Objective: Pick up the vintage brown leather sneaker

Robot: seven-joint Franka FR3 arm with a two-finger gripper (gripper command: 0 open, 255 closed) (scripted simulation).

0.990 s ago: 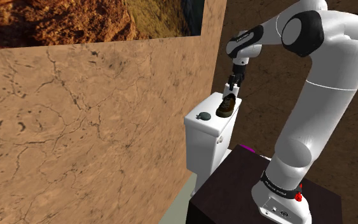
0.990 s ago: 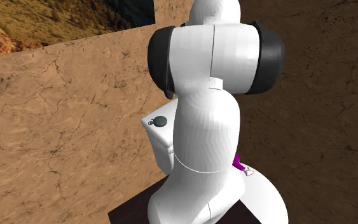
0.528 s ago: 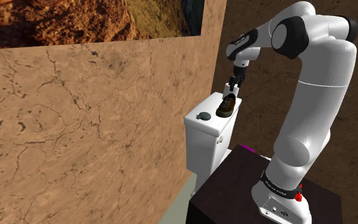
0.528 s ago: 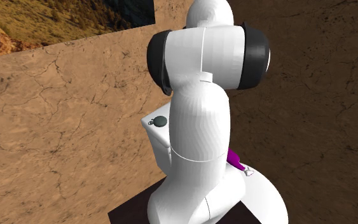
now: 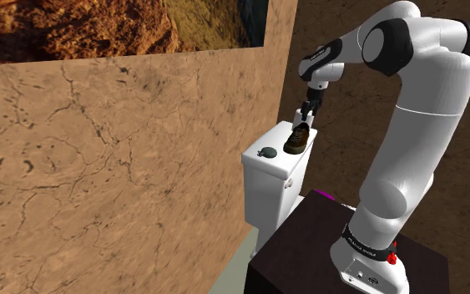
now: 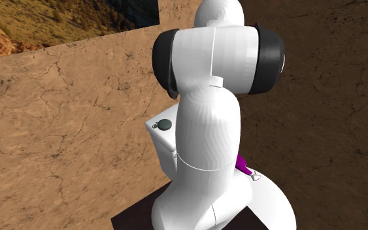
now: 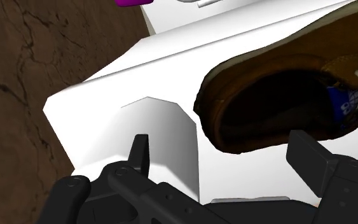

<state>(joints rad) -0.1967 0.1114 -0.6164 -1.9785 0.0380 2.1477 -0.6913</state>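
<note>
claw: black two-finger gripper (image 7: 222, 146) is spread wide, nothing clasped | target: brown leather low sneaker (image 5: 297, 139) is seen on the white toilet tank lid (image 5: 268, 167), heel below the gripper | risk: sneaker is judged off-centre between the jaws, so it may be shoved off the lid's edge on closing

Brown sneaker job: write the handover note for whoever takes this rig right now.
Black two-finger gripper: open, fingers apart, poised near the shoe's heel, not clasping it.
Brown leather sneaker: upright on the lid of the white toilet tank; a small dark round button sits apart from it on the same lid.
Done: gripper brought near the sneaker.
Left: line up, lower, shut on the sneaker, lift it off the tank.
</note>
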